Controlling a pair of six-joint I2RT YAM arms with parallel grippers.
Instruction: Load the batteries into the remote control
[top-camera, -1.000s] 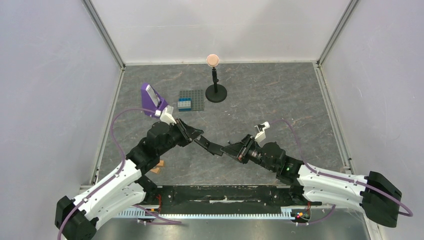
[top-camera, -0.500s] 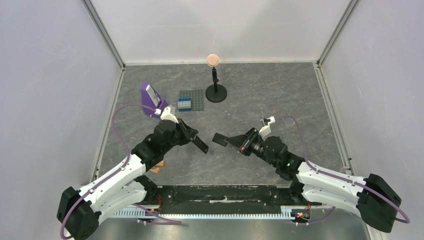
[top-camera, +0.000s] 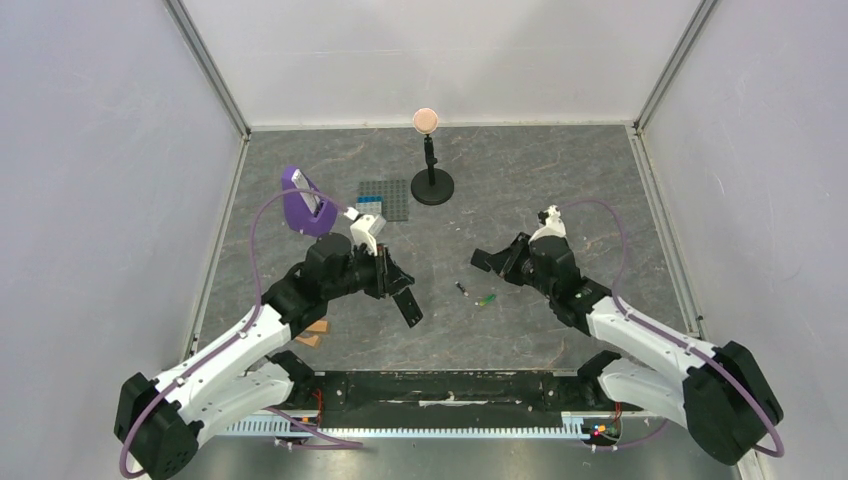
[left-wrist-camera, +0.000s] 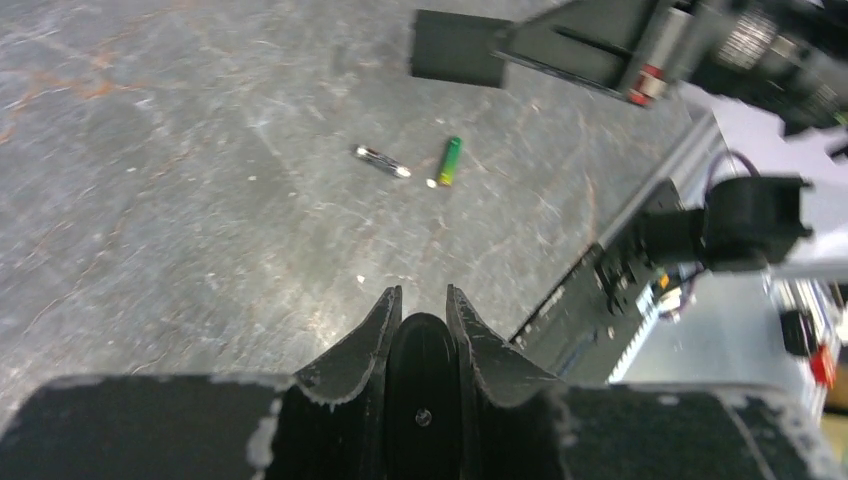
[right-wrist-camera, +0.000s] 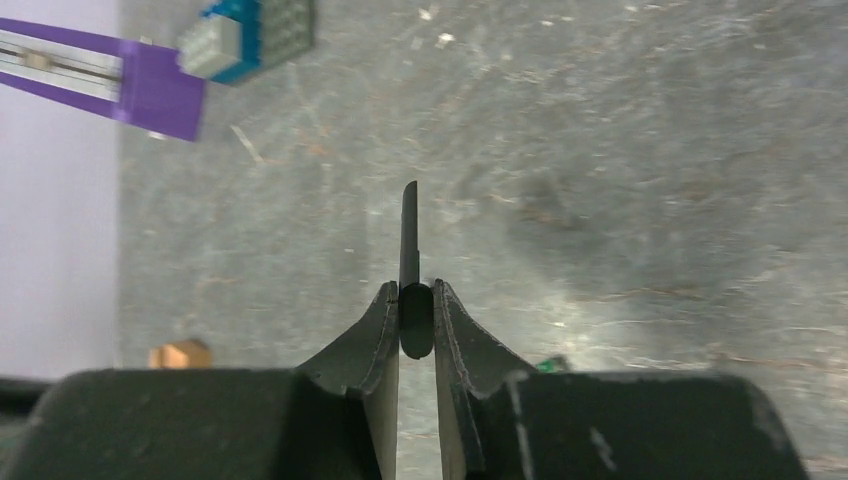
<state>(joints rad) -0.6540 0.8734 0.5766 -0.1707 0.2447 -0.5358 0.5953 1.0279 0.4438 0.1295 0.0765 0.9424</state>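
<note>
The batteries lie loose on the surface between the two tools, touched by neither: the green one (left-wrist-camera: 447, 161) and the darker one with a light tip (left-wrist-camera: 382, 161) sit just beside each other, their near ends angled together. They are ahead of the left tool (left-wrist-camera: 422, 305) and well clear of its tips. That tool is clenched on the remote control (top-camera: 410, 308), a slim black bar that slants down from its fingers toward the surface. Beyond the batteries, the right tool (right-wrist-camera: 416, 290) is clamped on a thin black plate (right-wrist-camera: 408, 235), seen edge-on from its own wrist and held above the surface. Farther from the left tool stand a purple holder (top-camera: 298, 205), a grey studded baseplate (top-camera: 395, 198) carrying a blue brick (top-camera: 371, 207), and a black stand (top-camera: 432, 186) topped by a peach ball. An orange-tan block (right-wrist-camera: 180, 353) lies by the left arm.
</note>
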